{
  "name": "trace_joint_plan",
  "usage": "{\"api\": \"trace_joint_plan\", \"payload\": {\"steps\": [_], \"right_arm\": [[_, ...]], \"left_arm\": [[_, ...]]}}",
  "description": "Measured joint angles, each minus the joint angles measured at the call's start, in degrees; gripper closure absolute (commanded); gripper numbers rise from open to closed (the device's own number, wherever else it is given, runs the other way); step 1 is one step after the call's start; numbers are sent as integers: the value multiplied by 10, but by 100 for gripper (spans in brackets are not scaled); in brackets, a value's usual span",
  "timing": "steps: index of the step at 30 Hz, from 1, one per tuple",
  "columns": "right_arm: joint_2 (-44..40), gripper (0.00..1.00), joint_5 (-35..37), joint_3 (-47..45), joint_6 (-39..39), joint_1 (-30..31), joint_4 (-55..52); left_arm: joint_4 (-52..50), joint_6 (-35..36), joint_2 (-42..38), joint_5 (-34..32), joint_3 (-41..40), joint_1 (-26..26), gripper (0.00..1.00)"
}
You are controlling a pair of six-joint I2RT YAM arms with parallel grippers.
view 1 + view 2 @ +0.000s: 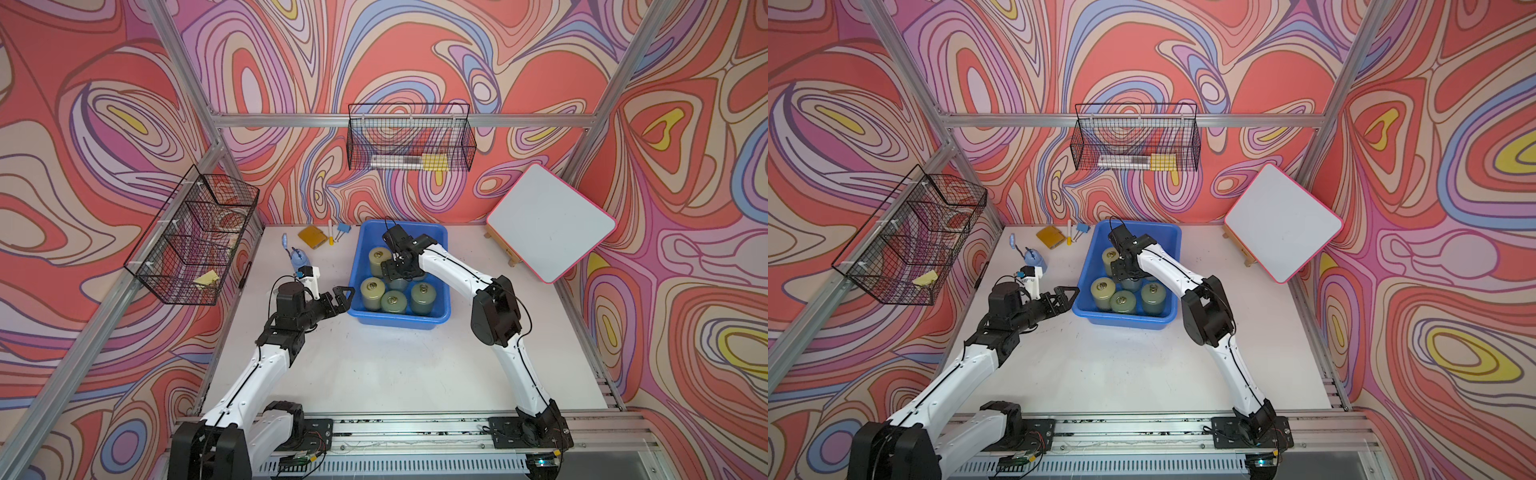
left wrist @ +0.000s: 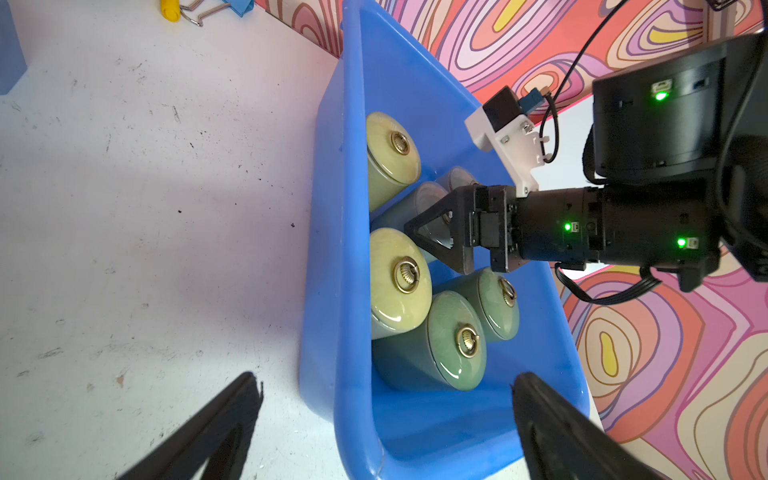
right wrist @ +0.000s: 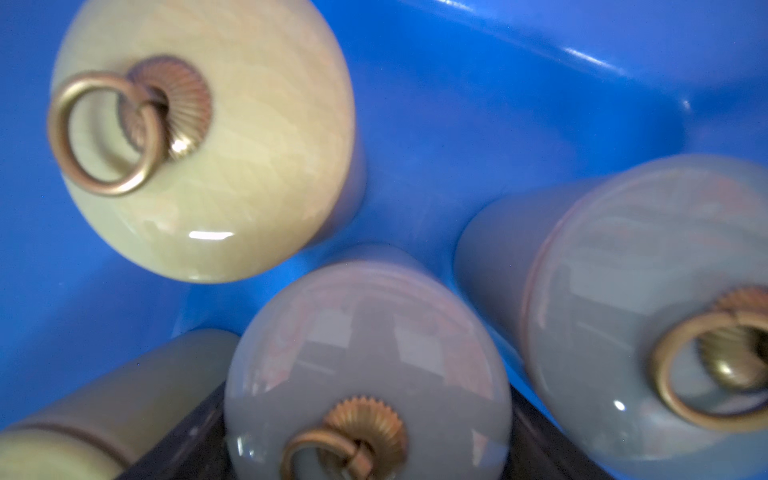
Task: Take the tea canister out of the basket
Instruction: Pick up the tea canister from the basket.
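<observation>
The blue basket (image 1: 398, 321) sits on the white table (image 1: 374, 374), toward the far side and a little right of centre. Six lidded canisters stand upright inside it, each with a brass ring on its lid. A pale yellow-green canister (image 1: 378, 258) stands toward the far left. A second yellow-green canister (image 1: 372, 291), a green canister (image 1: 394, 302) and a teal canister (image 1: 424, 296) line the near wall.

The right gripper (image 1: 395, 274) reaches down into the middle of the basket from the right. In the right wrist view, its dark fingers (image 3: 187, 449) flank the lid of the grey tea canister (image 3: 365, 353), one on each side and very close to it. The pictures do not show whether the fingers actually press on it. The canister stands inside the basket among the others, with another grey canister (image 3: 615, 311) just beside it.

The left gripper (image 1: 341, 300) hovers outside the basket, just beside its left wall near the near-left corner. Its jaws are spread wide and hold nothing.

A pink-edged whiteboard (image 1: 550, 222) leans at the far right.
</observation>
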Motion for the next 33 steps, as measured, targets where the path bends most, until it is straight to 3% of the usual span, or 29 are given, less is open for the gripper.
{"api": "trace_joint_plan", "payload": {"steps": [5,10,33], "right_arm": [[5,17,4,0,-2,0,2],[5,31,6,0,-5,0,5],[-41,35,30,-34,-14,14,8]], "left_arm": [[0,0,0,0,0,0,1],[0,0,0,0,0,0,1],[0,0,0,-2,0,0,1]]}}
